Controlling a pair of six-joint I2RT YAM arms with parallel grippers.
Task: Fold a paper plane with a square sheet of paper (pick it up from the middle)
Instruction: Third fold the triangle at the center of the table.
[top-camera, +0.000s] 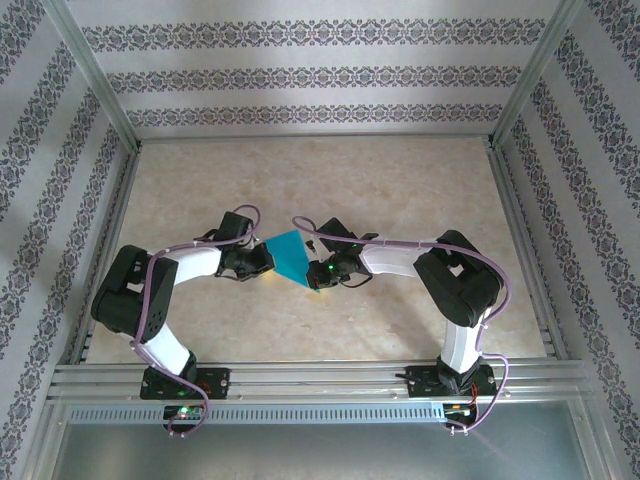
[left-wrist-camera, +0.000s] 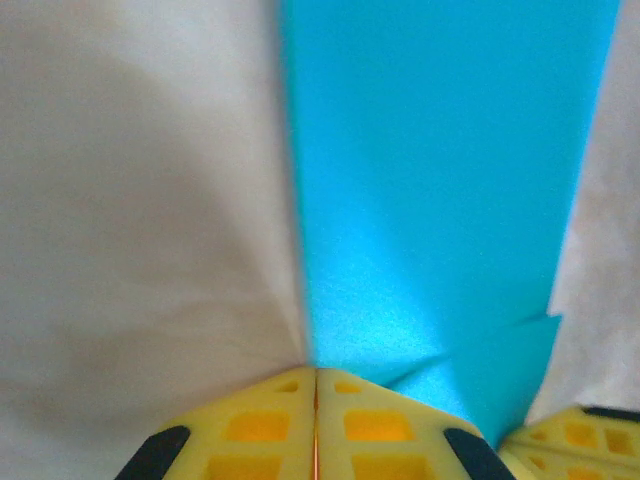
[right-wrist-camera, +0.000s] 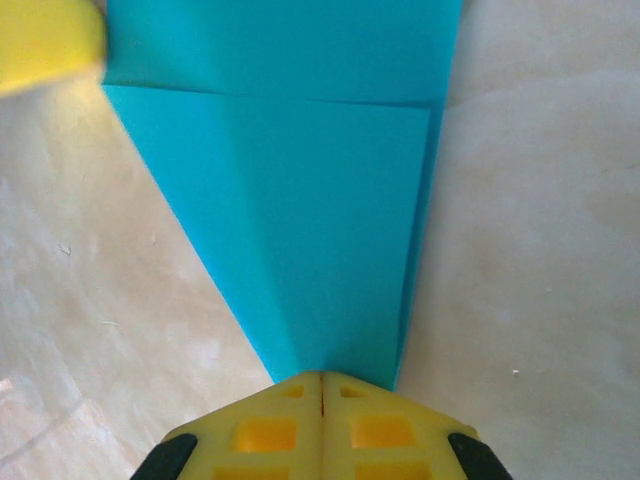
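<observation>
Yellow fingertips of my right gripper (right-wrist-camera: 321, 378) sit pressed together at the bottom of the right wrist view. The narrow end of the paper (right-wrist-camera: 300, 200) runs straight in between them, so they pinch it. From there the teal paper widens away from me, with a straight fold edge running across it and a second layer showing along its right side. In the top left corner of that view, a blurred yellow finger (right-wrist-camera: 45, 40) of my other hand sits at the paper's far part.

On the left wrist view my left gripper (left-wrist-camera: 316, 375) is closed tight too, its pads meeting along a thin seam. The paper (left-wrist-camera: 430, 200) comes down to those tips along its left edge, and I slide them along it. At the lower right corner, the right gripper's yellow fingers (left-wrist-camera: 560, 440) sit against the paper's near corner.

From above, the paper (top-camera: 290, 255) is near the middle of the table (top-camera: 400, 180), spanning the gap between my two hands. My left gripper (top-camera: 262, 258) is at its left side and my right gripper (top-camera: 318, 272) at its lower right tip, with both arms bent inward toward it. I cannot tell whether the paper rests on the table or hangs just above it
</observation>
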